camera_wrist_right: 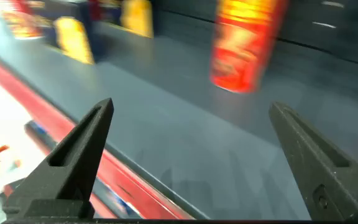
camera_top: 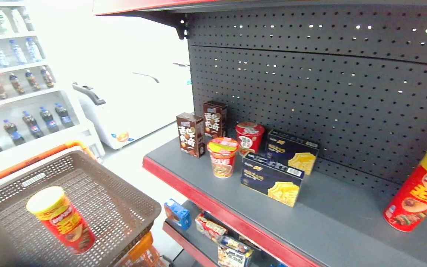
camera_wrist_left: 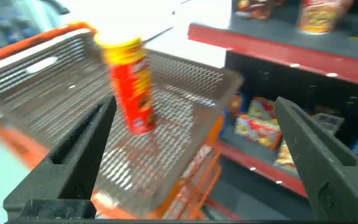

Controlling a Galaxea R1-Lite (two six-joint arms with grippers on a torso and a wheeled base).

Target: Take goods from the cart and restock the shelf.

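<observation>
One red-and-yellow canister (camera_top: pixel 61 220) awaits stocking, standing inside the cart basket (camera_top: pixel 113 193), well apart from the twin canister (camera_top: pixel 419 189) set on the shelf (camera_top: pixel 339 215) at the end farthest from the basket. Two claws, both empty: the left claw (camera_wrist_left: pixel 193 104) is spread wide just short of the basket, facing the canister; the right claw (camera_wrist_right: pixel 191 106) is also spread, away from the basket, over the shelf near the twin. Step judged: start of a pick from the cart; the next move calls for the left claw to advance into the basket, straddle the canister and close on its body without tipping it.
</observation>
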